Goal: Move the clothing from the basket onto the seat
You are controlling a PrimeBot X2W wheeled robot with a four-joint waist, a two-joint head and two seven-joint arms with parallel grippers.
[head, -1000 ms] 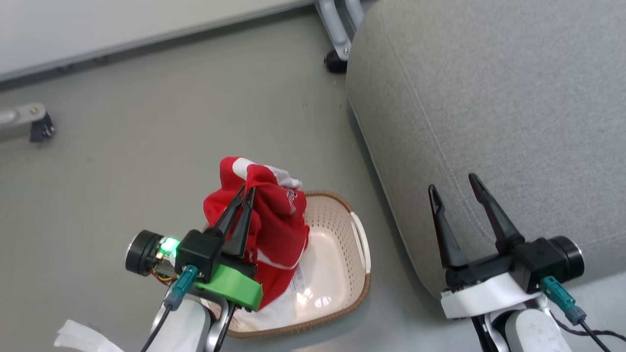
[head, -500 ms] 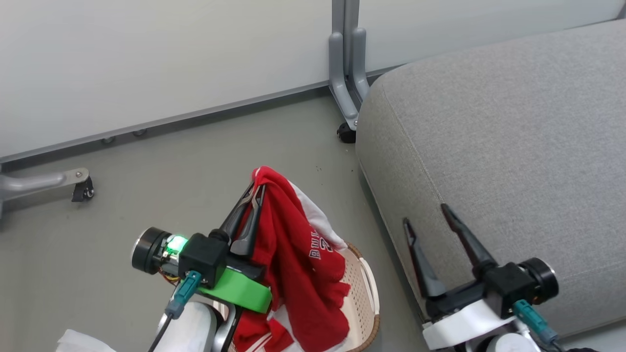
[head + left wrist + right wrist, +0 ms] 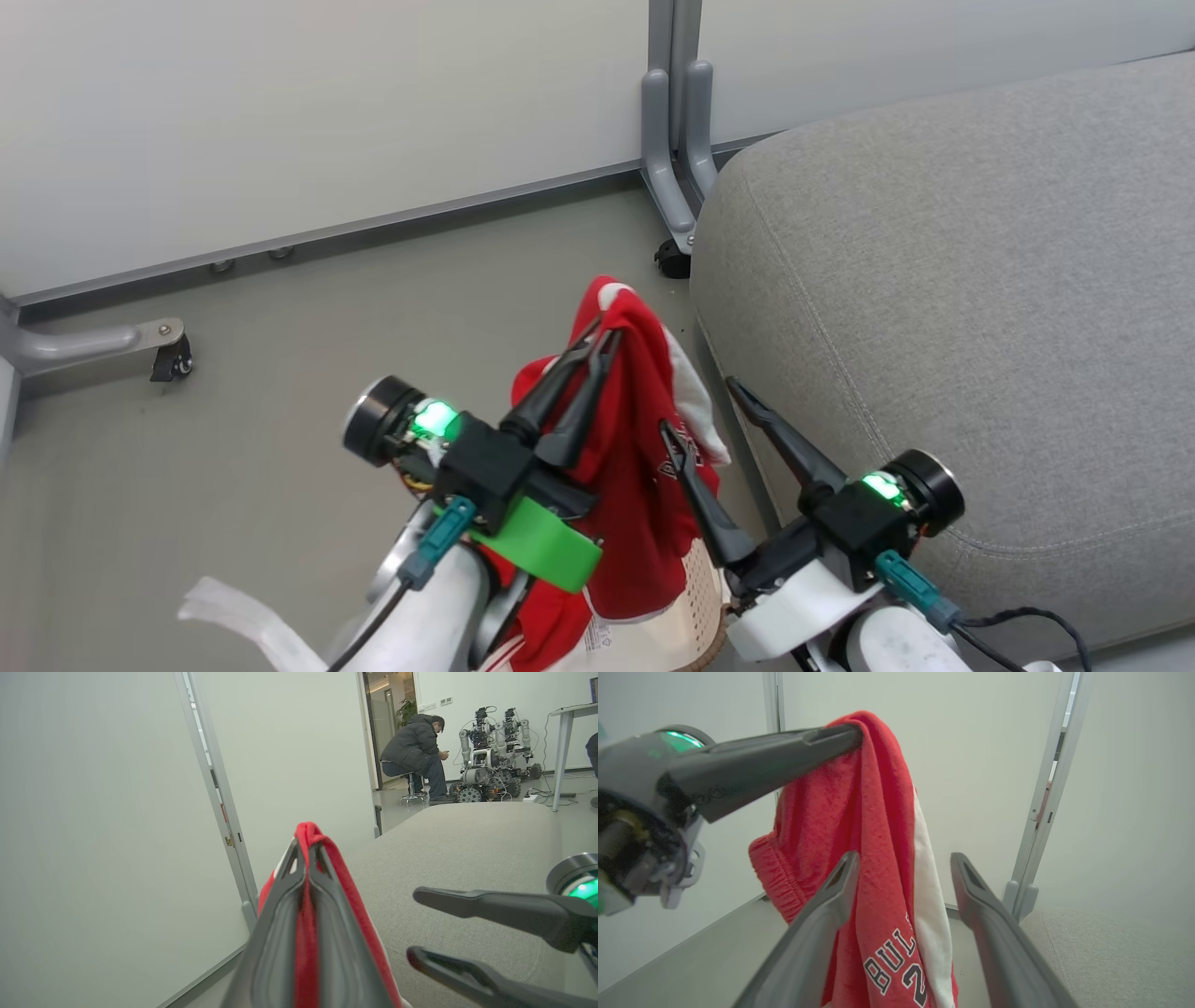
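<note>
My left gripper (image 3: 602, 334) pinched a red garment (image 3: 644, 467) hanging over the basket (image 3: 705, 597), beside the seat (image 3: 934, 280) edge; my right gripper (image 3: 700, 406) was spread; placement on the seat was not yet done

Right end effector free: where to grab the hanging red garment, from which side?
Pinch the red garment at the white stripe, above the lettering, coming from the seat side. The left end effector holds its top, so it hangs as a vertical fold.
</note>
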